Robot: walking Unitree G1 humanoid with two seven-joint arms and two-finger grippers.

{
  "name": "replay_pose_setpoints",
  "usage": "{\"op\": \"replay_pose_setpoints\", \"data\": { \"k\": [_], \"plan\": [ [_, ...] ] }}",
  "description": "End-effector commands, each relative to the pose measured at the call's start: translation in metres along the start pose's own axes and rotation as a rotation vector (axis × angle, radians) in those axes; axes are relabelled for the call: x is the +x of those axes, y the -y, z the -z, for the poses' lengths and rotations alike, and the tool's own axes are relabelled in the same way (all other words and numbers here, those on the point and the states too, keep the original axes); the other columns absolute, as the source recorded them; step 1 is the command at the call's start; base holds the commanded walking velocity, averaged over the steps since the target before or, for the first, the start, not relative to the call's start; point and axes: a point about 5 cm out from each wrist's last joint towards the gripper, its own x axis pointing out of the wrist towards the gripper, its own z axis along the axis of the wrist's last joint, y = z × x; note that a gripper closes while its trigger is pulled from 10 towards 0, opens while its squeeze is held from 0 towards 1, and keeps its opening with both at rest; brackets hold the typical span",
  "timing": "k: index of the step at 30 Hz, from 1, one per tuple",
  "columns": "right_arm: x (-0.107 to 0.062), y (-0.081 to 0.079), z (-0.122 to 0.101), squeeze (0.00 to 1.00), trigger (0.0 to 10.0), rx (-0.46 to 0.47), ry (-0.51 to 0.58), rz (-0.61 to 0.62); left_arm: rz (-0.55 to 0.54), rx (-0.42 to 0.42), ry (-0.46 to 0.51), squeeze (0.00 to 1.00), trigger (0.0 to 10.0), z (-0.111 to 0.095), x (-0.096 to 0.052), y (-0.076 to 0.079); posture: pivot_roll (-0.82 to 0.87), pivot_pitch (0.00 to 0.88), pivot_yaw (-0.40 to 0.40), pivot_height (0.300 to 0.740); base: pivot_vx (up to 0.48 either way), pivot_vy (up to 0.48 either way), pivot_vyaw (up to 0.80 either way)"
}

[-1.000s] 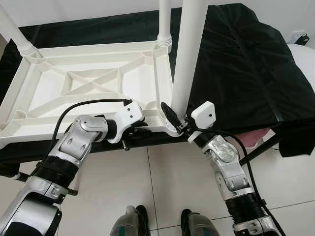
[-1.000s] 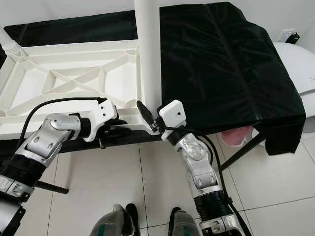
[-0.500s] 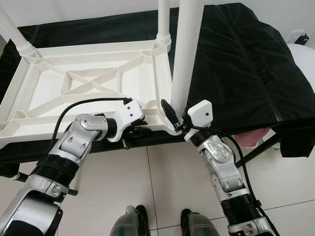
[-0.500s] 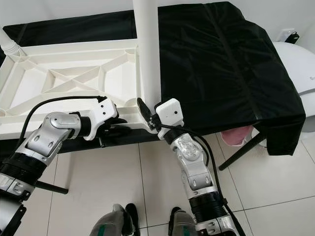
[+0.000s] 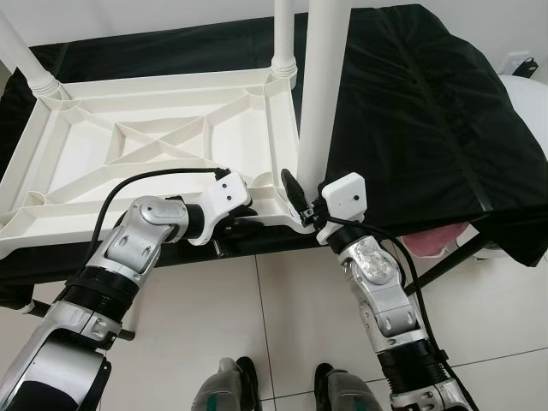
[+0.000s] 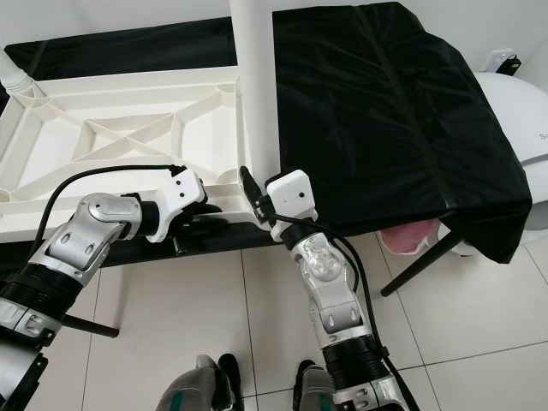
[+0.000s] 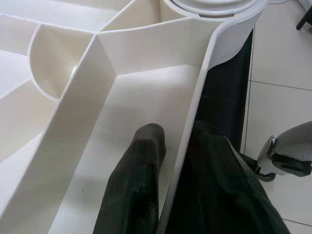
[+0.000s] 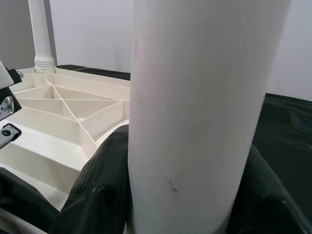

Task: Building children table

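The right pincer (image 5: 301, 199) is clamped around the foot of the near white plastic table leg (image 5: 322, 86), one black finger (image 8: 97, 190) on either side of the tube. Compared with a second ago, that pincer and its forearm have shifted a little toward 9 o'clock in the head views, and the leg still stands in its corner socket, leaning a little toward 1 o'clock in the left head view.

The left pincer (image 5: 241, 227) has kept its place, closed on the near rim of the upturned white ribbed plastic tabletop (image 5: 154, 145); the wrist view shows one finger (image 7: 134, 190) inside the rim wall and the other outside it.

The tabletop lies underside up on the counter covered with black cloth (image 5: 411, 111), toward 10 o'clock of the pincers. Two more white legs stand in its far corners, one at 12 o'clock (image 5: 284, 34) and one at 10 o'clock (image 5: 21, 56). The tiled floor (image 5: 274, 325) lies below.
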Motion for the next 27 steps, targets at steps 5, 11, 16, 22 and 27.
{"op": "replay_pose_setpoints", "data": {
  "k": [5, 11, 16, 22, 27],
  "plan": [
    [-0.013, -0.002, 0.019, 0.0, 10.0, -0.014, -0.099, 0.031, -0.009, 0.057, 0.067, 0.0, 10.0, -0.019, -0.007, -0.01, -0.12, 0.198, 0.074, 0.74, 0.0, 0.0, 0.0],
    [-0.015, -0.003, 0.02, 0.0, 10.0, -0.009, -0.106, 0.059, -0.015, 0.057, 0.068, 0.0, 10.0, -0.019, -0.007, -0.012, -0.12, 0.197, 0.075, 0.74, 0.0, 0.0, 0.0],
    [-0.017, -0.004, 0.019, 0.0, 10.0, -0.028, -0.108, 0.089, -0.017, 0.058, 0.069, 0.0, 10.0, -0.02, -0.007, -0.013, -0.13, 0.195, 0.078, 0.74, 0.0, 0.0, 0.0],
    [-0.019, -0.005, 0.021, 0.0, 10.0, -0.039, -0.121, 0.145, -0.019, 0.058, 0.069, 0.0, 10.0, -0.021, -0.008, -0.015, -0.13, 0.194, 0.079, 0.74, 0.0, 0.0, 0.0],
    [-0.021, -0.006, 0.024, 0.0, 10.0, -0.026, -0.143, 0.19, -0.02, 0.058, 0.07, 0.0, 10.0, -0.021, -0.008, -0.016, -0.13, 0.193, 0.079, 0.74, 0.0, 0.0, 0.0]
  ]
}}
